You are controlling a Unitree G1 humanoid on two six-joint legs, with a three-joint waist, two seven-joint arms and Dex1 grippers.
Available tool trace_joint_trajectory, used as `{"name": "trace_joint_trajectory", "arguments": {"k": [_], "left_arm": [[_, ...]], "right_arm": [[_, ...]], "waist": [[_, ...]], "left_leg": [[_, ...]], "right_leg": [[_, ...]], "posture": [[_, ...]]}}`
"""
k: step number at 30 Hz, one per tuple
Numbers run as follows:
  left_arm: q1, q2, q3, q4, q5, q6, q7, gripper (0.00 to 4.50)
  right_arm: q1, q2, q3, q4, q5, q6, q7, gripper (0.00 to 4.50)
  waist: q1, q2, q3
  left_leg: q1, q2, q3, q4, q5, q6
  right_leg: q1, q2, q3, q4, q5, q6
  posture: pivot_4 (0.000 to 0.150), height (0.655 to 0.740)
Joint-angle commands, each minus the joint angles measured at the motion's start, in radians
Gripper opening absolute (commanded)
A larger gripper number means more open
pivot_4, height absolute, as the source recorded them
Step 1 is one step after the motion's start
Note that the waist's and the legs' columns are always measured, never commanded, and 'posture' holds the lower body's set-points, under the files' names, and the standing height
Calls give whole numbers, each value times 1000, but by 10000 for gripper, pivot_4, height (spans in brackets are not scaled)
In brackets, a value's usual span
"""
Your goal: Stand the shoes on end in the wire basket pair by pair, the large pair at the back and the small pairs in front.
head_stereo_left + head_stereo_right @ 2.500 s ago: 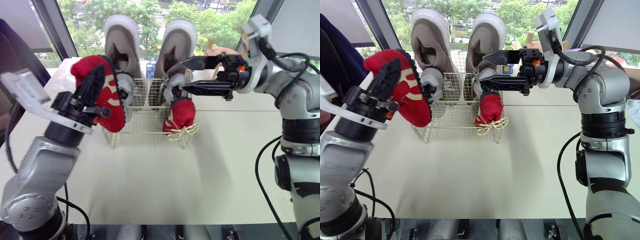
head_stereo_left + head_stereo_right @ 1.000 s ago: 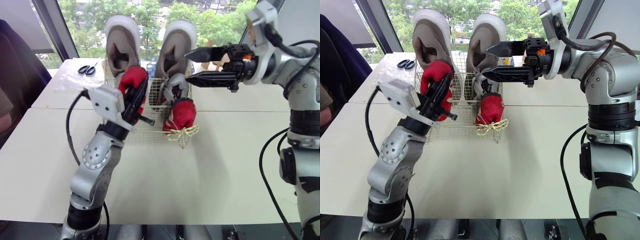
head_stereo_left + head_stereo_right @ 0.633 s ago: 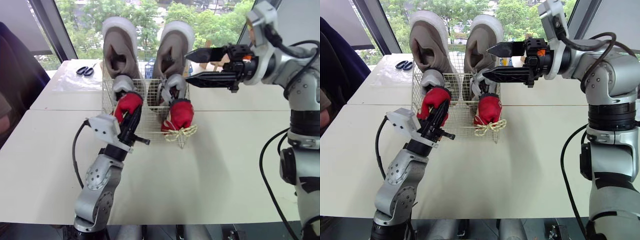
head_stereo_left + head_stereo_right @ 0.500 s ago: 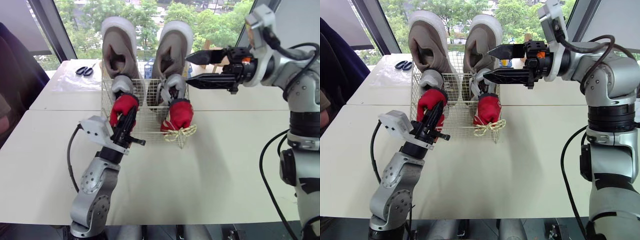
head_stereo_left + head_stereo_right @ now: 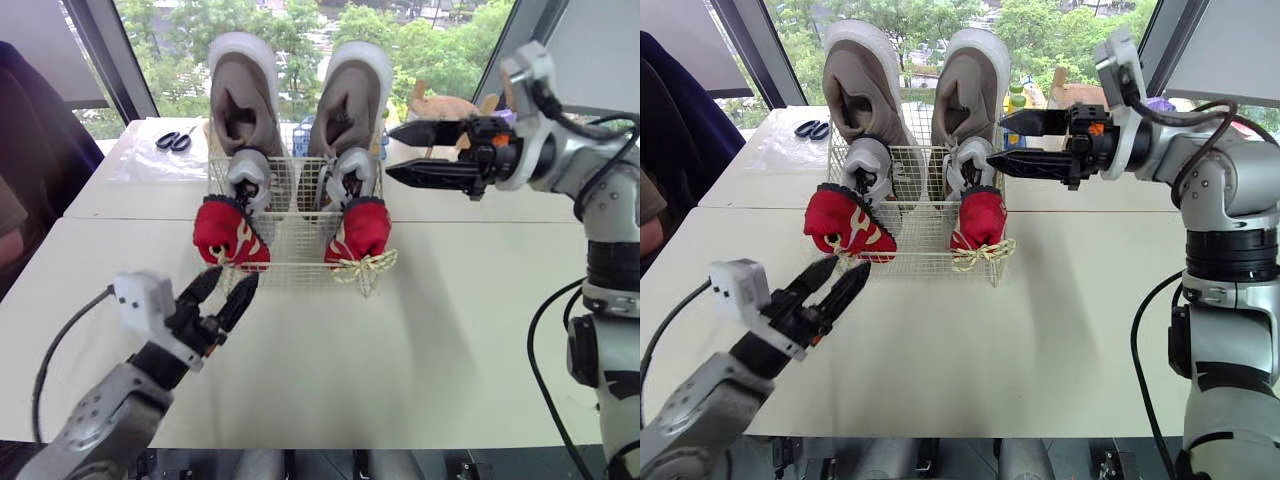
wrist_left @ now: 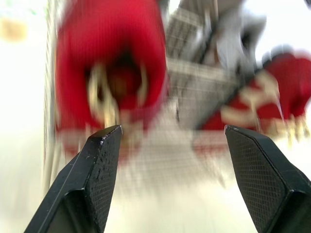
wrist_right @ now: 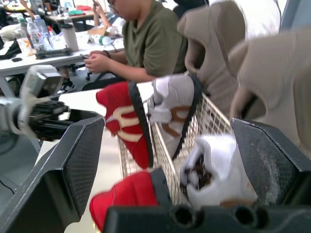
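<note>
**newbie:** what's in the wire basket [image 5: 292,264]?

**op:** two big beige shoes [image 5: 243,85] at back, two grey shoes [image 5: 247,170], two red shoes [image 5: 228,232] up front. Left gripper [image 5: 232,281] just before it, right gripper [image 5: 392,152] raised beside it, both gaping, empty.

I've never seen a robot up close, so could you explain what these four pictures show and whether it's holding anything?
This is a humanoid robot with two arms, each ending in a gripper of two black fingers. The two wide pictures come from cameras in its head, looking down over a table. The other two come from cameras on its wrists, looking along the fingers. On the table stands a wire basket with a large beige pair at the back, a grey-white pair before it and a red pair in front; scissors lie farther back. The left gripper, near the left red shoe, and the right gripper, raised to the basket's right, are open and hold nothing. The right wrist picture catches a seated person.
</note>
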State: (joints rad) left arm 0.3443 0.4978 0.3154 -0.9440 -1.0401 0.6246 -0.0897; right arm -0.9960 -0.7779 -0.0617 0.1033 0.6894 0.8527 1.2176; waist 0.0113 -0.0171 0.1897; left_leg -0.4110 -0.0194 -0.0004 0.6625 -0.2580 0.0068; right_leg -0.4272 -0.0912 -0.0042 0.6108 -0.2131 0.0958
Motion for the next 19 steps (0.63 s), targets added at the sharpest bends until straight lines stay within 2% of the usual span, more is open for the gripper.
{"name": "trace_joint_trajectory", "arguments": {"k": [1,9,13,15,19], "left_arm": [[87,60,100,-13,-59,-1,-48,34247],[301,167,173,13,-95,15,-220,34247],[301,241,105,49,34,14,-320,34247],[262,232,90,72,-2,20,-313,34247],[236,242,94,93,-43,48,-324,34247]], "right_arm": [[44,-41,-55,-41,5,0,-21,45000],[368,-137,-199,-85,39,56,-80,45000],[475,-174,-127,-150,-37,21,-89,45000],[535,-199,-61,-189,-95,-14,-84,45000],[581,-196,-39,-220,-108,-31,-91,45000]], "waist": [[0,1,0],[-1,2,1],[-4,9,0],[-5,9,-1],[-4,9,-1]], "left_leg": [[0,0,0,0,0,0],[-2,0,1,-1,-1,1],[-2,0,2,-1,-1,1],[-2,1,2,-2,-1,1],[-2,2,2,-2,-1,1]], "right_leg": [[0,0,0,0,0,0],[1,-1,-1,-6,-1,-1],[-1,0,-1,-7,-1,-1],[-1,2,-1,-8,-1,-1],[0,3,-1,-9,-1,-1]], "posture": [[1500,7400],[1500,7400],[1500,7400],[1500,7400],[1500,7400]]}}
